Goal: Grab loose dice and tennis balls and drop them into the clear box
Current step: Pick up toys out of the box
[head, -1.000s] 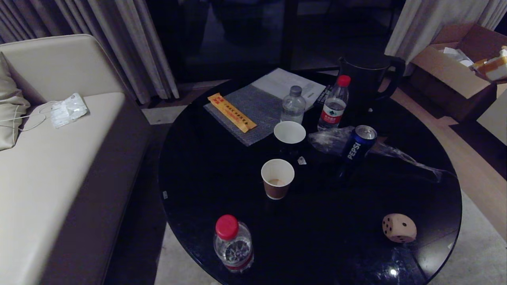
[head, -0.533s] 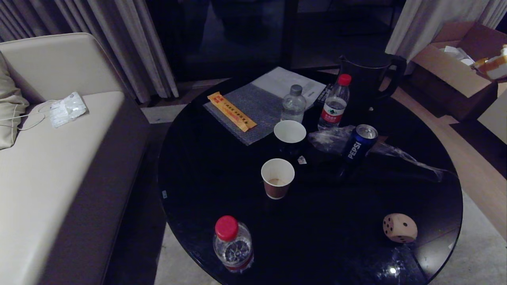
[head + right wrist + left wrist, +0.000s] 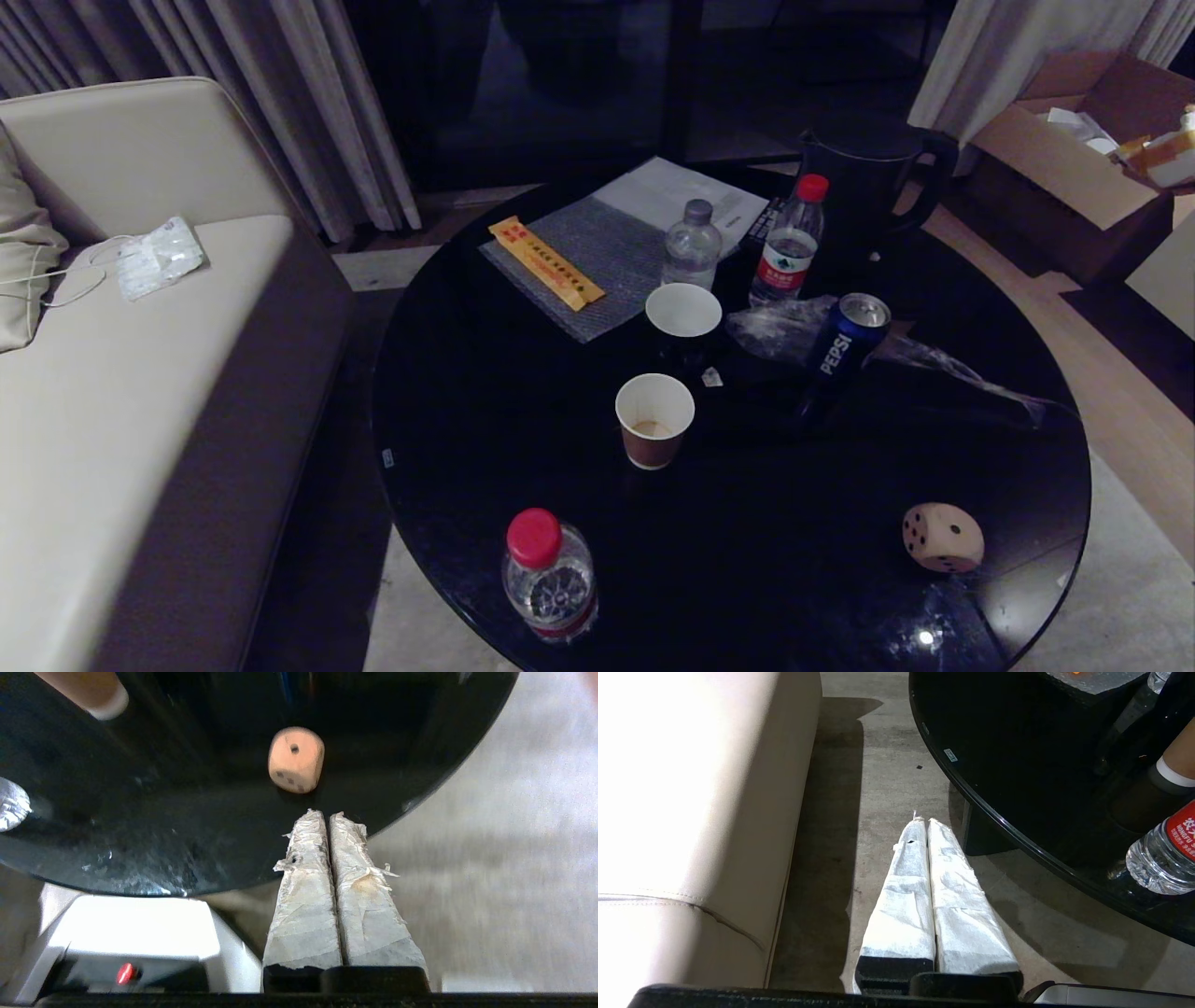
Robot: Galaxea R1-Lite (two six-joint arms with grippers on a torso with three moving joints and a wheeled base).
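A cream die (image 3: 942, 538) with dark pips rests near the front right edge of the round black table (image 3: 523, 467). The right wrist view shows the same cream die (image 3: 296, 759) just beyond my right gripper (image 3: 325, 814), which is shut and empty over the table's rim. My left gripper (image 3: 923, 820) is shut and empty above the floor, between the sofa and the table. Neither gripper appears in the head view. No tennis balls and no clear box are in view.
On the table stand two paper cups (image 3: 654, 420), a Pepsi can (image 3: 845, 342), a red-capped water bottle (image 3: 549, 575) at the front, two bottles (image 3: 786, 245) and a dark kettle (image 3: 864, 191) at the back. A beige sofa (image 3: 140, 373) lies left, a cardboard box (image 3: 1083, 159) right.
The head view has shifted very slightly; nothing on the table has moved. Neither arm has come into the head view.
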